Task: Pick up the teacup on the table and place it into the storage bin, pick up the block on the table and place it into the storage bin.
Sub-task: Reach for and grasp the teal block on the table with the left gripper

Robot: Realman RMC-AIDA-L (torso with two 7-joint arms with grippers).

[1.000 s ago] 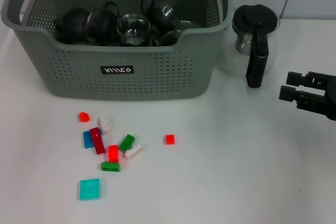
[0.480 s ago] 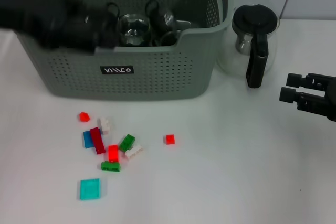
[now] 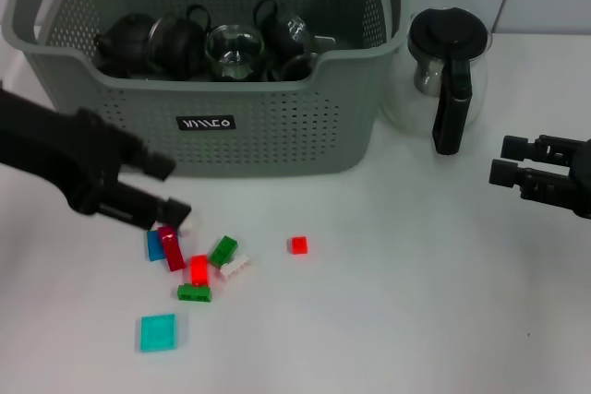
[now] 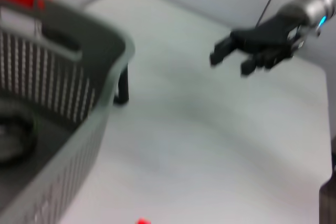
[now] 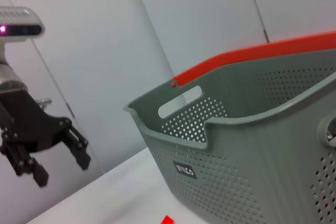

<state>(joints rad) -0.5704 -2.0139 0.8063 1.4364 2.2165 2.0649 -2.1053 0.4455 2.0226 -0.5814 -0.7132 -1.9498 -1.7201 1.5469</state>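
My left gripper (image 3: 168, 189) hangs well above the scattered blocks (image 3: 199, 268) on the table (image 3: 416, 302), fingers spread, holding nothing — just in front of the storage bin (image 3: 268, 126), teacups (image 3: 233, 51) inside. Right gripper (image 3: 503, 160) open, empty, near the glass coffee pot (image 3: 446, 71).

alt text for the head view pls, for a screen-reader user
The left gripper, open, hovers over a scatter of small coloured blocks on a white table, in front of the grey-green storage bin holding dark teacups. The right gripper hangs open beside a glass coffee pot.
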